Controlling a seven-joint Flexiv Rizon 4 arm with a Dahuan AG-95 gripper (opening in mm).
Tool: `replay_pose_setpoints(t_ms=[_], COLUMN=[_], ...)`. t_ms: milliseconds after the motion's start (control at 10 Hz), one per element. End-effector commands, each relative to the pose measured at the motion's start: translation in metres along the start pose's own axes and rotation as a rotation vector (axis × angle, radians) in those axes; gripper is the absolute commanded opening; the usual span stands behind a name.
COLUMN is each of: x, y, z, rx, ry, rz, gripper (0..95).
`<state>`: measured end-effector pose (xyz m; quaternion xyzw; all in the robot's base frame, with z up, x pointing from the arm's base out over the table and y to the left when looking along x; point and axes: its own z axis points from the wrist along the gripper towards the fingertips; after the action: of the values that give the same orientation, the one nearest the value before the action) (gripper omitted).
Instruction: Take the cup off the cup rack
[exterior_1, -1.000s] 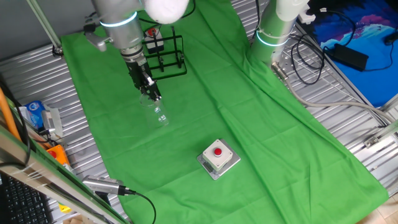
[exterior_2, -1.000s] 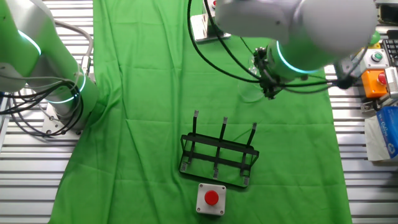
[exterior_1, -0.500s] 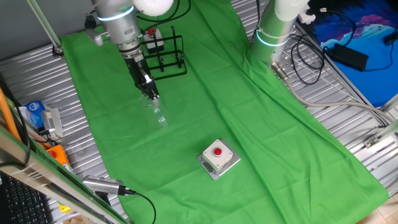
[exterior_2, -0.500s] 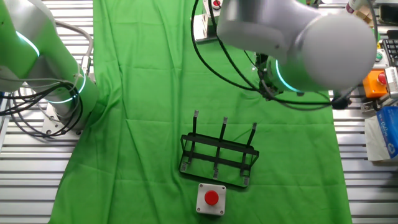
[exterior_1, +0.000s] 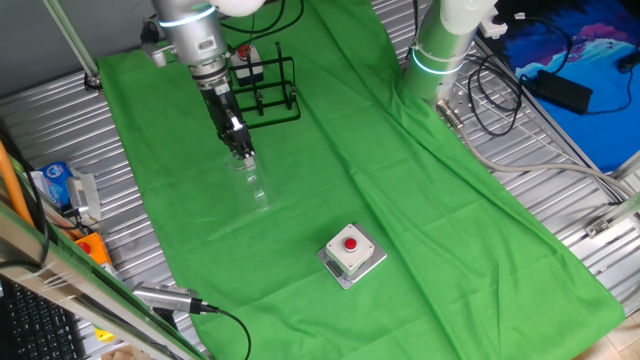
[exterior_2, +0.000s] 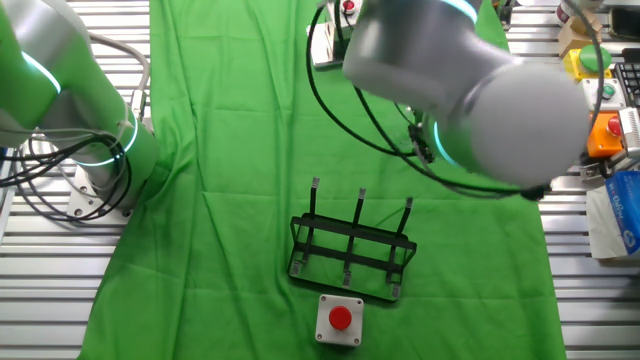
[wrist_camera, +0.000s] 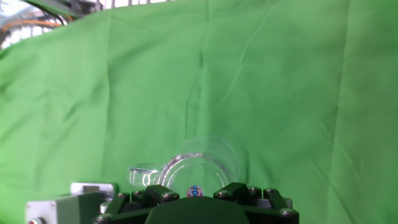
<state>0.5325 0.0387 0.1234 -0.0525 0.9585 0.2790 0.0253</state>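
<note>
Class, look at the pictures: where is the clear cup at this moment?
In one fixed view the cup is held in the gripper above the green cloth, off the cup rack and up-left of the red-button box.

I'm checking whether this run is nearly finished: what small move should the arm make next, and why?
Probably lower the gripper straight down. The cup is still held above the green cloth, well apart from the cup rack, whose posts stand bare. The fingertips appear to hold the cup, so a straight descent seems least likely to knock it.
</note>
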Motion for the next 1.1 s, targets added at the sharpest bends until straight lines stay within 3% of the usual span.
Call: replay_pose_setpoints(t_ms=[100,300,600,800,900,1000,1100], x=[-0.0003,-0.0005,-0.0009,-0.0022,-0.0022,-0.0022,-0.0022], y=[0.0028,0.0022,-0.0025,-0.0059,-0.0059,-0.0059,-0.0060], z=[0.0031,0.0050,0.0083,0.0108,0.0107,0.0106,0.0105], rx=[-0.026,0.005,-0.007,-0.050,-0.056,-0.059,-0.031], ry=[-0.020,-0.009,-0.015,-0.024,-0.027,-0.028,-0.021], rz=[0.003,-0.083,-0.103,-0.091,-0.098,-0.112,-0.148], gripper=[0.0,0.0,0.0,0.0,0.0,0.0,0.0])
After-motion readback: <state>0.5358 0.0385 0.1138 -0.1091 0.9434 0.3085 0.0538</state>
